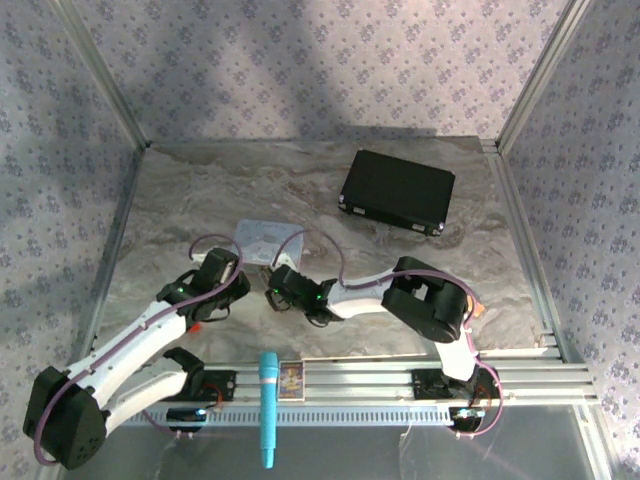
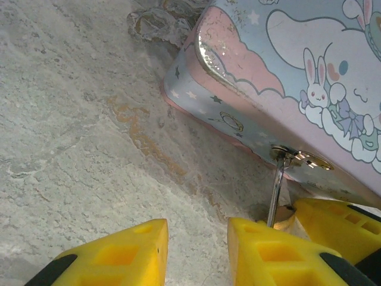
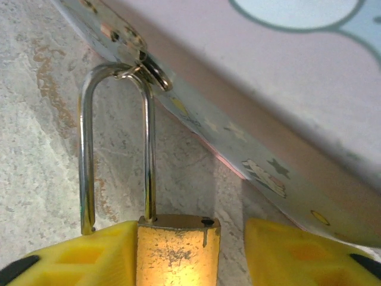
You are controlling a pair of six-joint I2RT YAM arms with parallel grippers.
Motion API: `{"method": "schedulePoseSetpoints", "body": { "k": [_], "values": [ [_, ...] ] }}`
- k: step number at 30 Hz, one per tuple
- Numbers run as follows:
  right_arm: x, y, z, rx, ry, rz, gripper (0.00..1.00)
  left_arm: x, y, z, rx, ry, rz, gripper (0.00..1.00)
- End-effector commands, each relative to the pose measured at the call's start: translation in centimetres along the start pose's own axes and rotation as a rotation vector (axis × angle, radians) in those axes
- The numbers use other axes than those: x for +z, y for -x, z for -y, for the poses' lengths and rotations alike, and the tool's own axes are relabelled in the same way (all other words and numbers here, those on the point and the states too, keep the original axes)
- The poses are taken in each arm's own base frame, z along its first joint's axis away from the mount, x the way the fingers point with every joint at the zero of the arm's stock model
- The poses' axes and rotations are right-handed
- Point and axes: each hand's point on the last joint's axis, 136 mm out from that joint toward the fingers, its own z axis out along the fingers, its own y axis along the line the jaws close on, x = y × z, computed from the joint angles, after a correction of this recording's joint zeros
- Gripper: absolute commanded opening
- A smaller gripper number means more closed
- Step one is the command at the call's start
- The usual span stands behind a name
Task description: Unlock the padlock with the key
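The padlock (image 3: 177, 250) is a brass body with a steel shackle (image 3: 116, 71). It hangs from the hasp of the pale lavender tin (image 3: 268, 89). One shackle leg stands free beside the body and the other stays in it. My right gripper (image 3: 187, 229) is open around the body: the left finger touches it and the right finger stands clear. In the left wrist view the padlock (image 2: 284, 215) sits just right of my left gripper (image 2: 197, 229), which is open over bare table. In the top view both grippers (image 1: 240, 285) (image 1: 275, 285) meet at the tin (image 1: 265, 238). The key is out of view.
A black case (image 1: 398, 190) lies at the back right. A teal stick-shaped object (image 1: 268, 405) and a small card (image 1: 291, 378) rest on the front rail. Crumpled clear plastic (image 2: 158, 24) lies by the tin's corner. Patterned walls enclose the table.
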Motion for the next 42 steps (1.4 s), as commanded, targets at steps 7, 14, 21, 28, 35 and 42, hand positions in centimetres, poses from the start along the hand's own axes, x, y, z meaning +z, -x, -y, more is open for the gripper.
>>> {"method": "schedulePoseSetpoints", "body": {
  "k": [7, 14, 21, 28, 35, 42],
  "values": [
    [0.0, -5.5, 1.8, 0.038, 0.025, -0.136, 0.28, -1.3, 1.4, -0.1, 0.085, 0.035, 0.034, 0.35],
    [-2.1, -5.8, 4.7, 0.062, -0.028, -0.125, 0.24, -3.4, 5.4, 3.8, 0.374, 0.027, 0.155, 0.65],
    [-3.7, -6.5, 7.2, 0.104, -0.044, -0.126, 0.18, -3.2, 7.4, 9.6, 0.83, 0.105, 0.205, 0.78],
    [-5.1, -6.9, 10.3, 0.239, -0.05, -0.11, 0.18, -0.2, 6.4, 14.4, 1.034, 0.097, 0.157, 0.79],
    [-6.2, -6.9, 12.5, 0.29, -0.086, -0.103, 0.17, 1.8, 2.1, 15.1, 1.251, 0.103, 0.102, 0.8],
    [-5.9, -6.2, 12.3, 0.424, -0.05, -0.09, 0.16, 3.5, -0.7, 12.6, 1.304, 0.158, 0.022, 0.79]
  ]
}}
